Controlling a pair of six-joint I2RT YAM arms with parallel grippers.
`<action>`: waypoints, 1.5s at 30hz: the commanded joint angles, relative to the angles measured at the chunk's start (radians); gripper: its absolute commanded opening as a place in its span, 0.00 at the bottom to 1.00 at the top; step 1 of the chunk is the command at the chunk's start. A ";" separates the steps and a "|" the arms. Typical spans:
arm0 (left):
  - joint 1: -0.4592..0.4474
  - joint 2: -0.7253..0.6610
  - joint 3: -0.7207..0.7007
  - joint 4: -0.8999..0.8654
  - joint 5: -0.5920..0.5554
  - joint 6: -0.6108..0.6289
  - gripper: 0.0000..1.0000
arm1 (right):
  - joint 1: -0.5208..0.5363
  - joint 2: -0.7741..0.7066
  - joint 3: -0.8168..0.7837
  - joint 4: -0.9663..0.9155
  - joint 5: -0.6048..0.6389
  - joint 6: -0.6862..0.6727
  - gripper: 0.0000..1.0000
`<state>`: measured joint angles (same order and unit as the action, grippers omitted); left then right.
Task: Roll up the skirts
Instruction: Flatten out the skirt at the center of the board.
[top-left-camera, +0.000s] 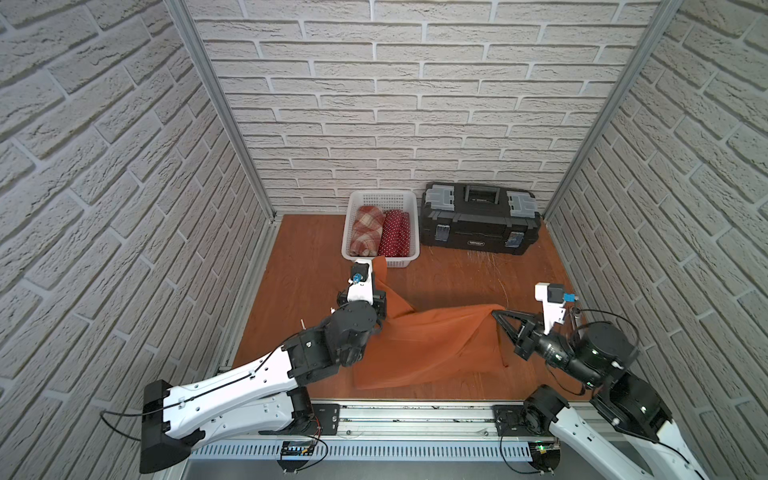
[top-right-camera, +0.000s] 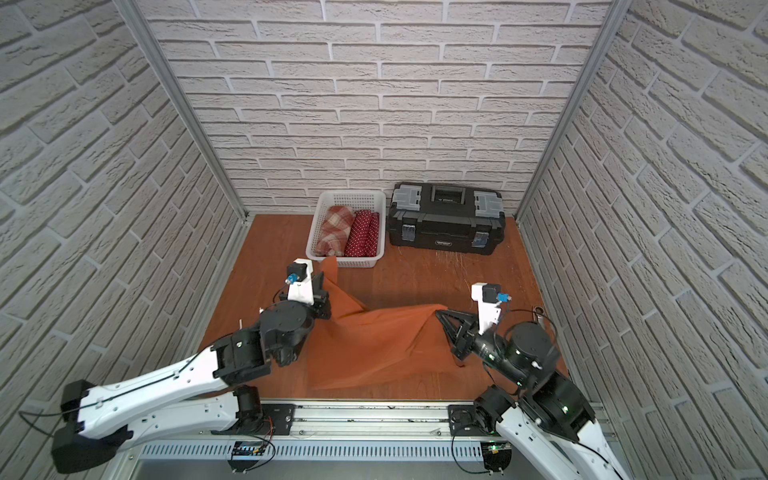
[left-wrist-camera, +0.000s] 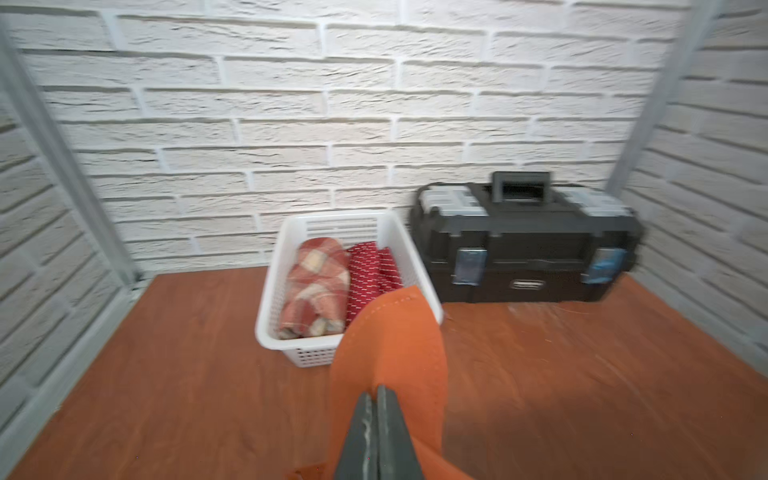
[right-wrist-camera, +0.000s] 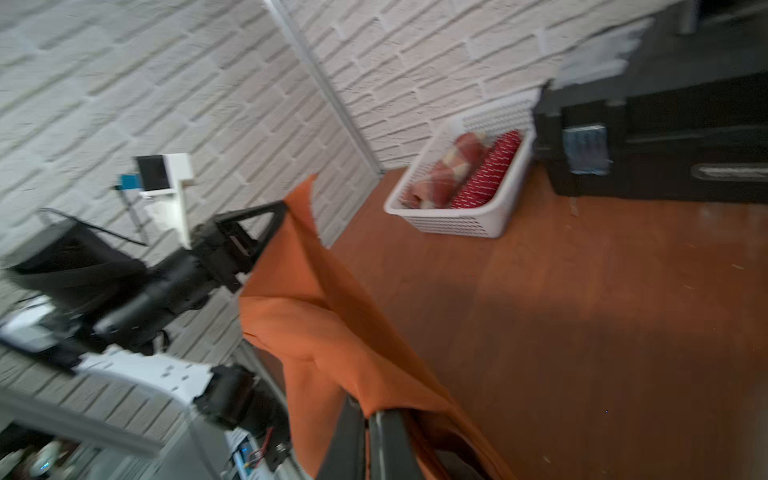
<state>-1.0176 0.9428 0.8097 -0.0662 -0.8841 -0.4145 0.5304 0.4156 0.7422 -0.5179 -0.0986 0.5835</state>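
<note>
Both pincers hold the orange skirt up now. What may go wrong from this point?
1. The left pincer and the right pincer each pinch only a corner of the orange skirt; a pull might slip the cloth free.
2. The left corner stands close to the white basket; it could snag the rim or push it.
3. The skirt sags in folds between them, so it may land creased and roll unevenly.

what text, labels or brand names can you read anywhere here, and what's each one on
Nothing reads legibly.
The nameplate low on the front of the black toolbox: too blurred to read.
A mark on the toolbox handle: too small to read.
On the rust-orange skirt and white basket: no writing visible.
</note>
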 joint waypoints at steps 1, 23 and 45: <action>0.218 0.106 -0.017 0.098 0.225 -0.067 0.00 | 0.003 0.196 -0.018 0.042 0.337 0.001 0.03; 0.600 0.592 0.040 0.378 0.507 -0.032 0.57 | -0.190 1.206 0.343 0.426 0.226 -0.153 0.36; -0.163 0.082 -0.223 -0.664 0.094 -1.007 0.92 | -0.122 0.694 -0.208 0.069 0.141 -0.027 0.77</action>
<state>-1.1194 1.0130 0.5896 -0.5362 -0.6773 -1.1450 0.4061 1.0977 0.5297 -0.4812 0.0731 0.5251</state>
